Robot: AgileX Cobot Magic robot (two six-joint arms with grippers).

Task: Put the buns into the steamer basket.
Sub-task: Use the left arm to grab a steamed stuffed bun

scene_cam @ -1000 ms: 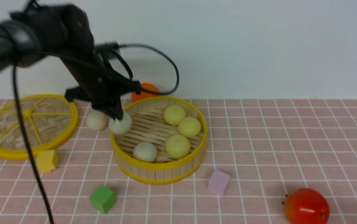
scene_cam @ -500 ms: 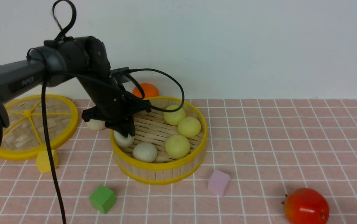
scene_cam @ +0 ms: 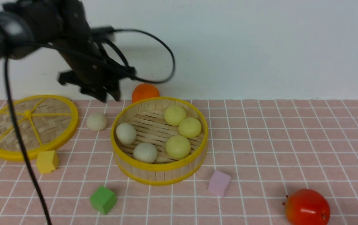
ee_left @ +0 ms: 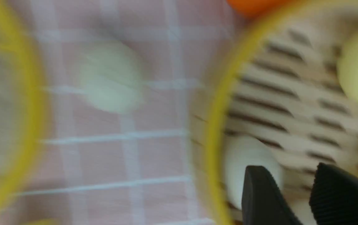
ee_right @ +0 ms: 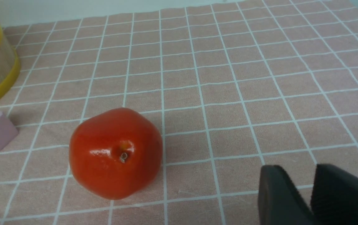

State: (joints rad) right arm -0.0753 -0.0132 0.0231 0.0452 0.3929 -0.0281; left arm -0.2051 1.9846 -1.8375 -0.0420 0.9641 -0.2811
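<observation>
1. Five buns (scene_cam: 175, 115) sat in the steamer basket (scene_cam: 159, 173): three yellow, two off-white. Last bun (scene_cam: 96, 121) lay on the cloth between basket and lid (scene_cam: 29, 125), near the basket wall.
2. Handling, as a guess: light, smooth, round, likely to roll. Pinch across the middle from above.
3. Left gripper (ee_left: 294, 190) hung above the basket's far-left rim, jaws slightly apart, holding nothing.
4. Right gripper (ee_right: 304, 193) part open, empty, near the red fruit (ee_right: 116, 152).
5. Orange fruit (scene_cam: 145, 92) and blocks stood clear of the approach.
</observation>
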